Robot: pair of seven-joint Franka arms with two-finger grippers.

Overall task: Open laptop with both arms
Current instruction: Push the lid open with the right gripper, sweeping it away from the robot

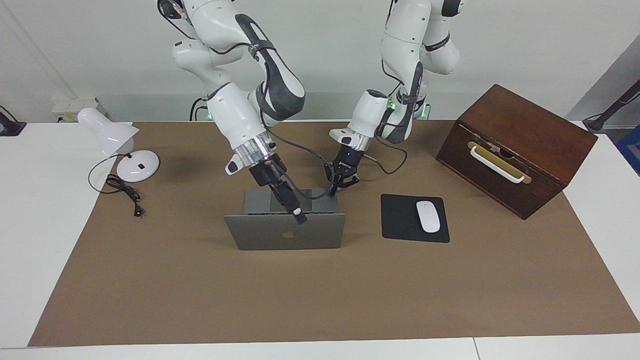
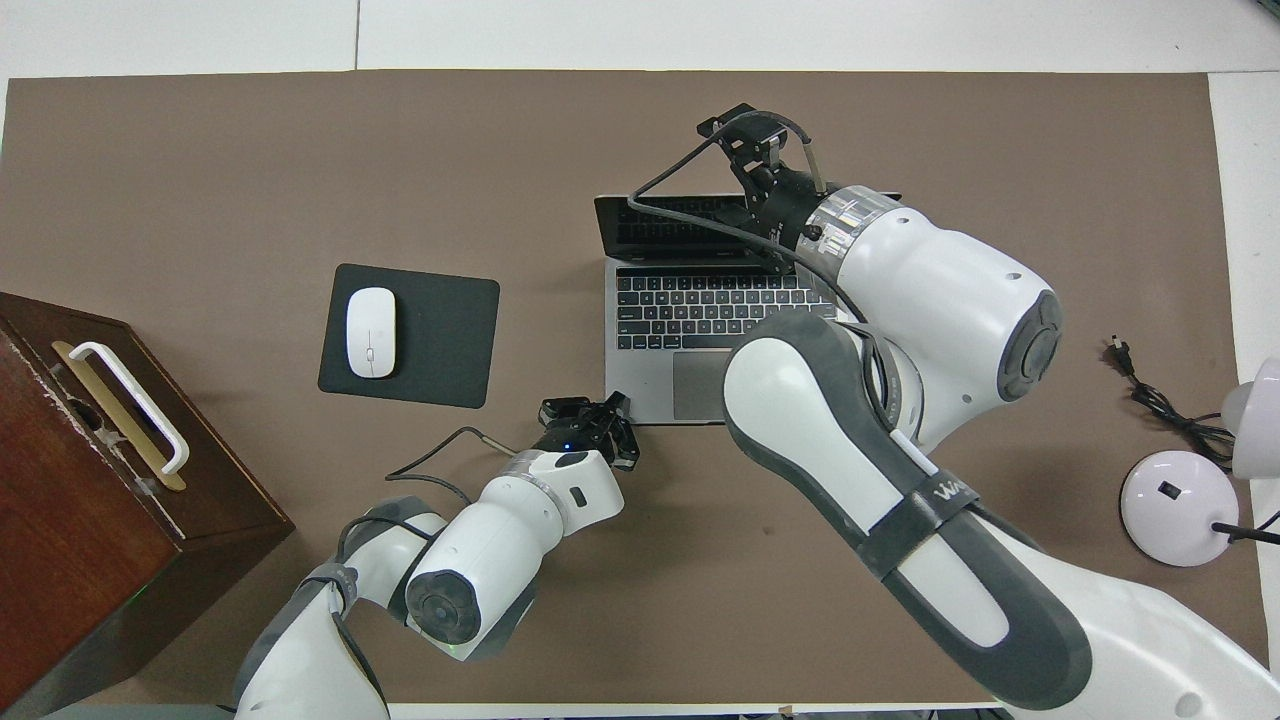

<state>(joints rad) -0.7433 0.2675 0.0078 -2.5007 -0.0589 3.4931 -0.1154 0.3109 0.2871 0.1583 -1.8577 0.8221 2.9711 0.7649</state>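
The silver-grey laptop [image 1: 285, 232] stands open on the brown mat, its logo side showing in the facing view. From overhead, its keyboard deck [image 2: 700, 310] and its screen [image 2: 670, 222], leaning back, are visible. My right gripper [image 1: 299, 217] is open at the lid's top edge, and in the overhead view this right gripper [image 2: 755, 140] sits over that edge. My left gripper [image 1: 335, 188] is shut, its tips pressing down on the deck's corner nearest the robots, toward the left arm's end. That left gripper [image 2: 604, 408] shows overhead at the same corner.
A black mouse pad [image 1: 400, 220] with a white mouse [image 1: 428, 216] lies beside the laptop toward the left arm's end. A brown wooden box [image 1: 520, 145] stands farther that way. A white desk lamp [image 1: 117, 145] and its cord [image 1: 125, 192] are at the right arm's end.
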